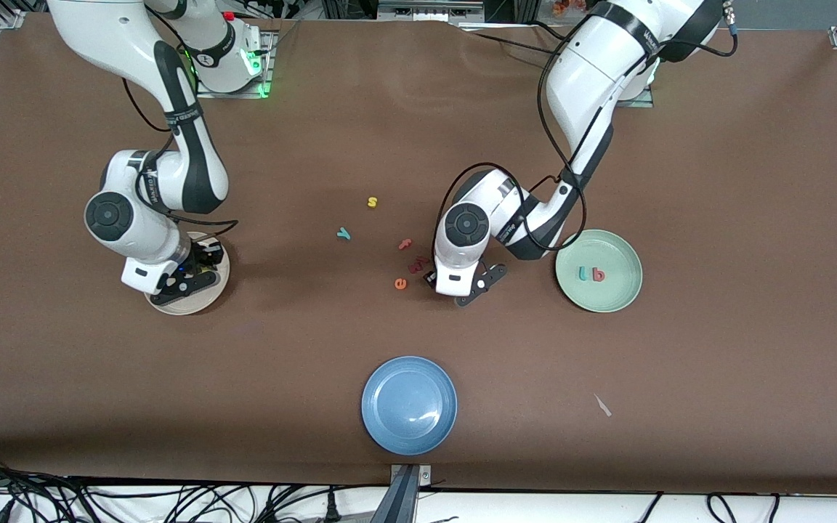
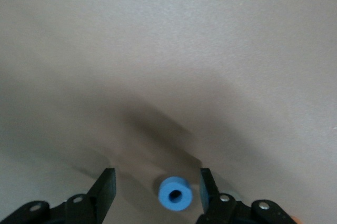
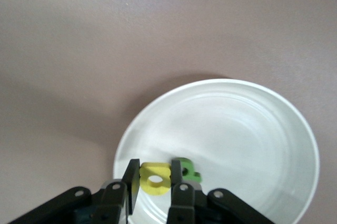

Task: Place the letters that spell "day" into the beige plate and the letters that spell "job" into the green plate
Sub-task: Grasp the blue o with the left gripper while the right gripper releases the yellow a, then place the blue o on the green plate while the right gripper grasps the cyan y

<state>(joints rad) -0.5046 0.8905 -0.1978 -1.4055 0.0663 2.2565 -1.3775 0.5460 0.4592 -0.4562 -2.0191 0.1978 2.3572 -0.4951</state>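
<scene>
the left gripper (image 2: 156, 187) hangs low over the brown table (image 1: 716, 181), its two fingers (image 2: 104, 188) parted with the blue ring o (image 2: 175, 194) lying flat on the cloth between them; clear gaps show on both sides of the ring, so nothing is gripped. in the front view this gripper (image 1: 471, 285) sits between the loose letters and the green plate (image 1: 622, 287), and the ring itself is hidden under the hand.

the right gripper (image 3: 154, 179) is clamped on the yellow a (image 3: 155, 177), held just over the beige plate (image 3: 253, 129), with the dark green d (image 3: 187, 170) just beside it and partly hidden by a fingertip. in the front view the right gripper (image 1: 187, 280) covers much of that plate (image 1: 204, 301) at the right arm's end of the table.

the teal j (image 1: 583, 274) and salmon-red b (image 1: 597, 274) lie side by side in the green plate. the teal y (image 1: 344, 233) rests on the open table, with a yellow s (image 1: 372, 202) farther from the front camera. a reddish f (image 1: 405, 245), a dark red letter (image 1: 418, 264) and an orange e (image 1: 400, 283) are clustered near the left gripper. a blue plate (image 1: 409, 404) sits nearest the front camera.
</scene>
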